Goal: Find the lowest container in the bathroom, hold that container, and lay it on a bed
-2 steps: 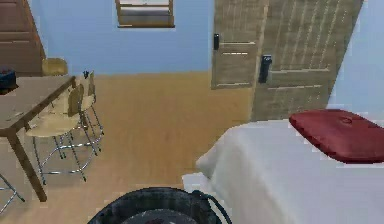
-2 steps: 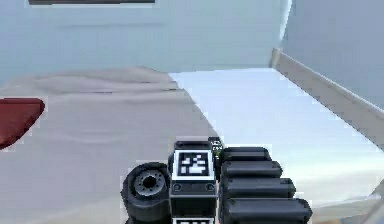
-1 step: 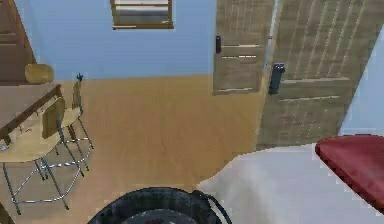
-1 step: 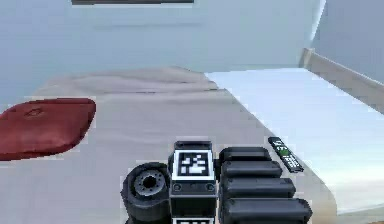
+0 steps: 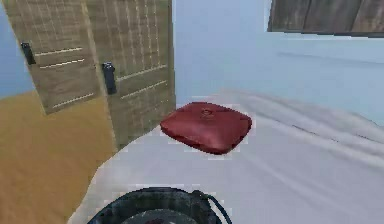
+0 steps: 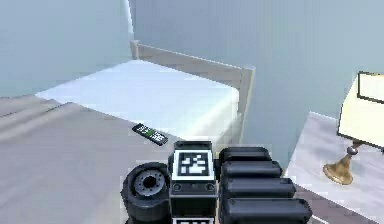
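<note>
Stood close against bed (image 5: pixel 300 170), lower right, presumably for laying the container; could not tell grip or load of pincer (image 6: pixel 148 190), bottom centre.

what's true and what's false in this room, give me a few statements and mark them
1. A red pillow lies on the bed. True.
2. The doors are white. False: they are brown wood.
3. A lamp stands on the nightstand next to the bed. True.
4. The small dark flat thing lies on the floor. False: it lies on the bed, near the white pillow end.
</note>
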Robot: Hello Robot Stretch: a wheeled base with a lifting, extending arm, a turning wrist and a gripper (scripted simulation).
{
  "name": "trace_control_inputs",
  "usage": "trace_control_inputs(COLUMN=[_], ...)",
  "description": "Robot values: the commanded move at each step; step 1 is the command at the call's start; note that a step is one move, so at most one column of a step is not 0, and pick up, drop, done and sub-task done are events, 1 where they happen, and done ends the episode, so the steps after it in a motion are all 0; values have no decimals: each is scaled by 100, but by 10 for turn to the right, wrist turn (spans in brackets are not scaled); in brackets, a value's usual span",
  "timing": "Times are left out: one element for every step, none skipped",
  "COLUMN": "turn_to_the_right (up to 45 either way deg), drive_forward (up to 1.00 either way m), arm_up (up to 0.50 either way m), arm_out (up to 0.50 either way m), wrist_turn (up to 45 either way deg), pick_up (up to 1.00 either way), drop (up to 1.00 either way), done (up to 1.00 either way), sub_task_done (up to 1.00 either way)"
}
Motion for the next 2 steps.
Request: trace_control_inputs(turn_to_the_right=[360,-450], drive_forward=[0,0], arm_up=[0,0], arm_out=[0,0], wrist_turn=[0,0], pick_up=[0,0], drop=[0,0], done=[0,0], sub_task_done=[0,0])
